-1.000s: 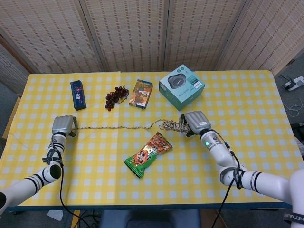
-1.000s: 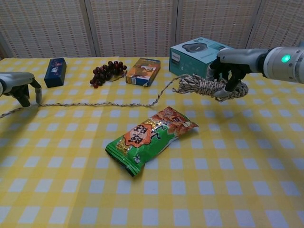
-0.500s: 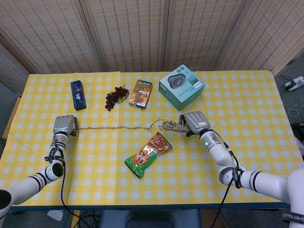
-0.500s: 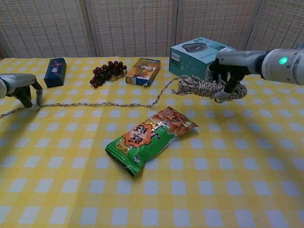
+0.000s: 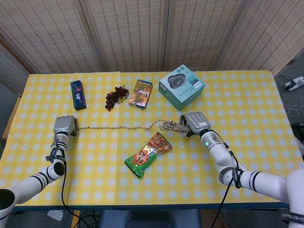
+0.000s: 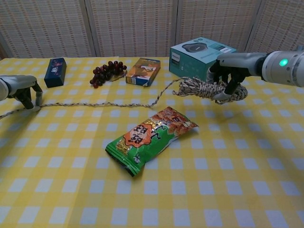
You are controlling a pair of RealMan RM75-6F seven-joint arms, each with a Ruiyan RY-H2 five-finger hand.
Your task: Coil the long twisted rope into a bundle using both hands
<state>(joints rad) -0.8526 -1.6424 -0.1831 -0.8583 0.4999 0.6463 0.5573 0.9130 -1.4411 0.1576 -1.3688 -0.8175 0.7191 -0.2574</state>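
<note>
A long twisted rope [image 5: 116, 127] [image 6: 95, 104] lies stretched across the yellow checked table. Its right part is wound into a small bundle [image 6: 209, 88] [image 5: 174, 126], and my right hand [image 5: 195, 123] [image 6: 232, 71] grips that bundle just above the cloth, in front of the teal box. My left hand [image 5: 63, 126] [image 6: 23, 91] sits at the table's left side and holds the rope near its other end, fingers curled around it. A short tail of rope runs off past the left hand toward the table edge.
A green and orange snack bag [image 5: 148, 154] [image 6: 149, 137] lies just below the rope's middle. Behind the rope stand a teal box [image 5: 181, 87], a small picture box [image 5: 140, 93], a bunch of dark grapes [image 5: 115, 97] and a dark blue box [image 5: 78, 94].
The left hand has hardly moved along the rope. The right hand and its bundle have hardly shifted.
</note>
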